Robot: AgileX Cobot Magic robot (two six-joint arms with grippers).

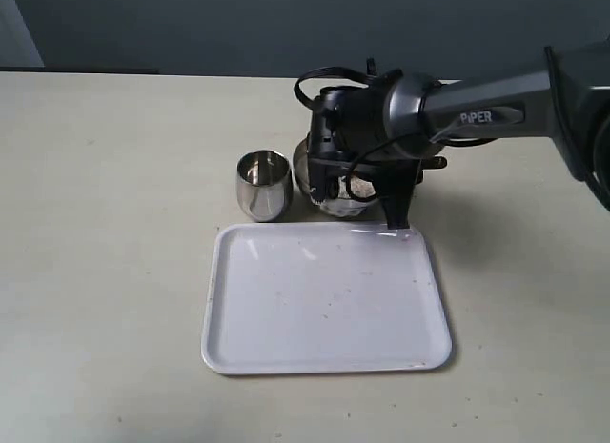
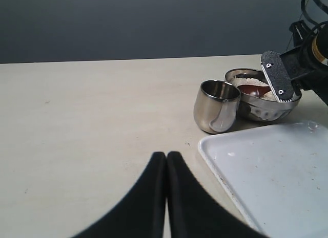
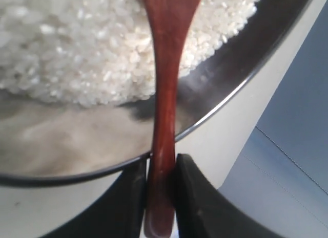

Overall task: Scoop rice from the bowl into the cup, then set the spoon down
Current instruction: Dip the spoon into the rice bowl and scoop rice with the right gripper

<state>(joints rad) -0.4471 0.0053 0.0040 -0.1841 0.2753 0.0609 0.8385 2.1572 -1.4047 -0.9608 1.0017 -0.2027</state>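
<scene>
The steel bowl (image 1: 334, 200) stands behind the tray, mostly hidden by my right arm; its rim (image 3: 241, 89) shows close up in the right wrist view. White rice (image 3: 92, 48) fills it. My right gripper (image 3: 160, 169) is shut on the slim handle of the reddish-brown wooden spoon (image 3: 165, 94), whose scoop end reaches over the rice (image 2: 246, 85). The spoon's bowl (image 2: 253, 89) lies in the rice in the left wrist view. The small steel cup (image 1: 262, 184) stands upright just left of the bowl (image 2: 256, 107). My left gripper (image 2: 167, 161) is shut on nothing, high over bare table, apart from the cup (image 2: 216, 106).
A white rectangular tray (image 1: 324, 300) lies in front of the bowl and cup. The beige table (image 1: 105, 224) stretches left. A dark wall is behind.
</scene>
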